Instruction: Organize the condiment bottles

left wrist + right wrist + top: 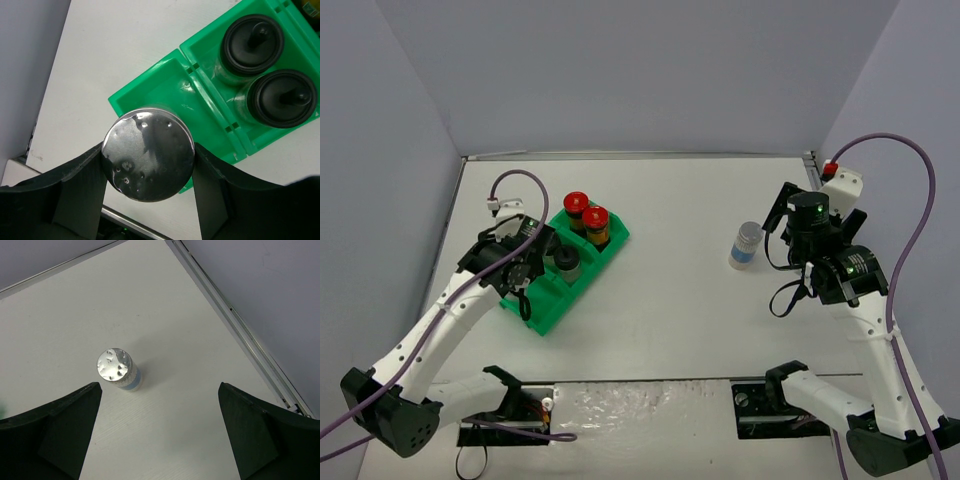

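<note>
My left pincer (147, 165): clamped on silver-capped jar (148, 150) over green tray (159, 82)
My right pincer (159, 389): apart; second silver-capped jar (116, 368) upright on desk (175, 315)

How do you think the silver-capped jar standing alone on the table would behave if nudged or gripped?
The lone silver-capped jar stands upright, taller than wide, so a high nudge would probably tip it. Being cylindrical, it would likely roll once down. Its body looks smooth and rigid, so a light grip may slip.
</note>
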